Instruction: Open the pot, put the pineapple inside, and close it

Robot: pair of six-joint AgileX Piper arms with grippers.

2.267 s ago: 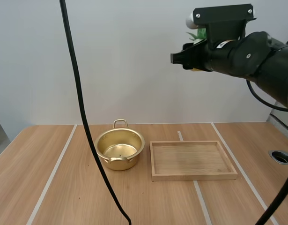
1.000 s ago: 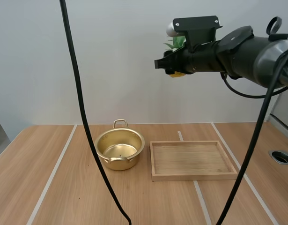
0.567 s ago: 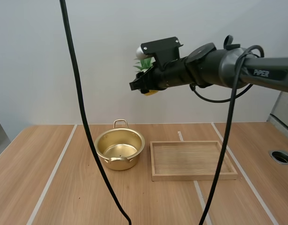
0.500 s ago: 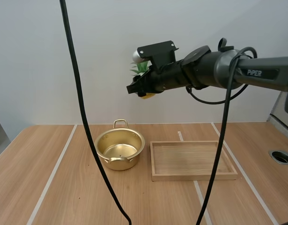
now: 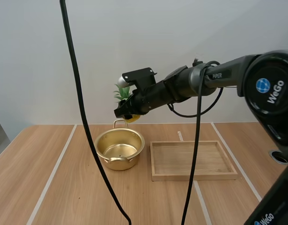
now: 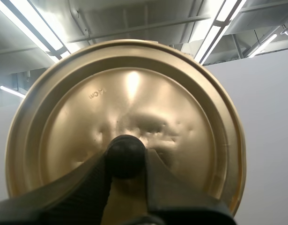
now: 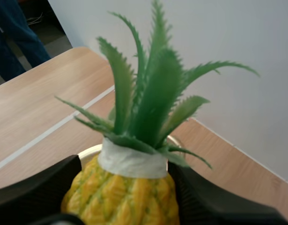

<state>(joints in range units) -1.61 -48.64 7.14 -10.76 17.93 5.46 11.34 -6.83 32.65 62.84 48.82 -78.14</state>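
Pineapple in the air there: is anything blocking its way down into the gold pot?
Nothing visible. The pot stands open and empty, its lid held away, and the pineapple hangs over its far rim.

My right arm swung from high at the right side down and across to the left, and it ended stretched out above the wooden tray [image 5: 194, 176]. My right gripper [image 5: 126, 112], which had been far above the table [image 5: 50, 187], dropped until the high view showed it just over the far rim of the pot [image 5: 121, 164], by the back handle. The pineapple [image 5: 121, 92] travelled with it, clamped in its grip, green crown up, from well right of the pot to close above it.
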